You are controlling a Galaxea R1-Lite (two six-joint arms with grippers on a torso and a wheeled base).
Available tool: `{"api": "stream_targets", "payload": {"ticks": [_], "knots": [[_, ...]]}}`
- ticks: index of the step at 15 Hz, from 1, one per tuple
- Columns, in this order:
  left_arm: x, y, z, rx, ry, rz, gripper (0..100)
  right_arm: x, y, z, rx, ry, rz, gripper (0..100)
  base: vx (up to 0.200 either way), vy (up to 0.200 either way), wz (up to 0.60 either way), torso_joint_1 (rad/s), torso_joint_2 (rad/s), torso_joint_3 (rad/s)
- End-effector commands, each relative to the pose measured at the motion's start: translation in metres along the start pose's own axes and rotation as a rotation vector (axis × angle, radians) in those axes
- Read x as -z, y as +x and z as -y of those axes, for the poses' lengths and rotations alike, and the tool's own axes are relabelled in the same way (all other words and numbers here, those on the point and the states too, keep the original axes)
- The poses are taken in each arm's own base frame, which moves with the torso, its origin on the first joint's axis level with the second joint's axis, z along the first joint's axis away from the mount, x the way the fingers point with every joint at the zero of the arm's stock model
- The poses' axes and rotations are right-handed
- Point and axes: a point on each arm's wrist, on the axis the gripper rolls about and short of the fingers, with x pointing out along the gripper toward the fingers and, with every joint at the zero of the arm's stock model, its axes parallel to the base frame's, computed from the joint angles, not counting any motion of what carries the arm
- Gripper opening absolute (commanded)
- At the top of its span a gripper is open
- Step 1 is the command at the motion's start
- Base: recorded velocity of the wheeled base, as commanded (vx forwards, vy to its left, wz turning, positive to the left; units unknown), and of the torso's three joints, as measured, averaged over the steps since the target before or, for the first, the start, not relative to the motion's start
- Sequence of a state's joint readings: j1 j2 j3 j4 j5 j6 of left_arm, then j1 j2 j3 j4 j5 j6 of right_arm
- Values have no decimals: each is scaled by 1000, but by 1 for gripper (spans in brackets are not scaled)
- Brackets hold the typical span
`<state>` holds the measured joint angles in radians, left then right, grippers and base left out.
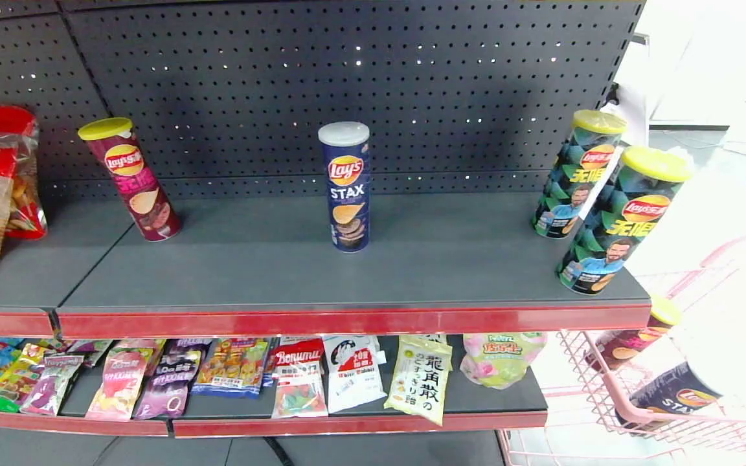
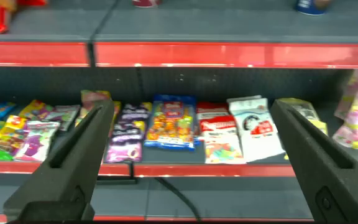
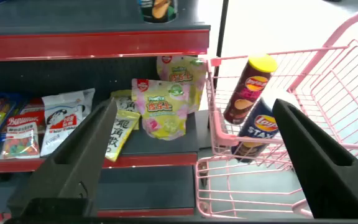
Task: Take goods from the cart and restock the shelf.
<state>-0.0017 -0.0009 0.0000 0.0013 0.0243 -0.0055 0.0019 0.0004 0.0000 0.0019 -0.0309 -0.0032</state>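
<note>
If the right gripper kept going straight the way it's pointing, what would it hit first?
Likely the near corner of the pink cart, or the pale green snack bag beside it on the lower shelf. The open right gripper aims between them; depth is unclear.

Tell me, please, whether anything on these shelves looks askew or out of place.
On the lower shelf, the pale yellow pouch overhangs the red front lip. On the upper shelf, the front green can stands close to the front right corner.

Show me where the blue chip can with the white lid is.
In the head view, the blue can stands upright mid-way along the upper shelf, between the maroon can on its left and two green cans at the right end.
</note>
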Motion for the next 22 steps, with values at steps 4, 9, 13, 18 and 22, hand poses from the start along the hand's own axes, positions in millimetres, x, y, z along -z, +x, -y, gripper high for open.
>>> {"api": "stream_targets", "payload": {"ticks": [4, 9, 13, 18, 22], "knots": [[0, 0, 0, 0, -1, -1, 100, 0, 0, 0, -1, 0, -1, 100, 0, -150, 0, -1, 5, 3], [0, 0, 0, -2, -1, -1, 100, 0, 0, 0, -1, 0, -1, 100, 0, 0, -120, 0, 1, 0], [0, 0, 0, 0, -1, -1, 100, 0, 0, 0, -1, 3, -1, 100, 0, 0, -600, 4, 4, 6], [0, 0, 0, 0, -1, -1, 100, 0, 0, 0, 0, 3, -1, 100, 0, 0, -600, 0, 2, 2], [0, 0, 0, -2, -1, -1, 100, 0, 0, 0, -1, 3, -1, 100, 0, 0, 0, 0, 0, 0]]}}
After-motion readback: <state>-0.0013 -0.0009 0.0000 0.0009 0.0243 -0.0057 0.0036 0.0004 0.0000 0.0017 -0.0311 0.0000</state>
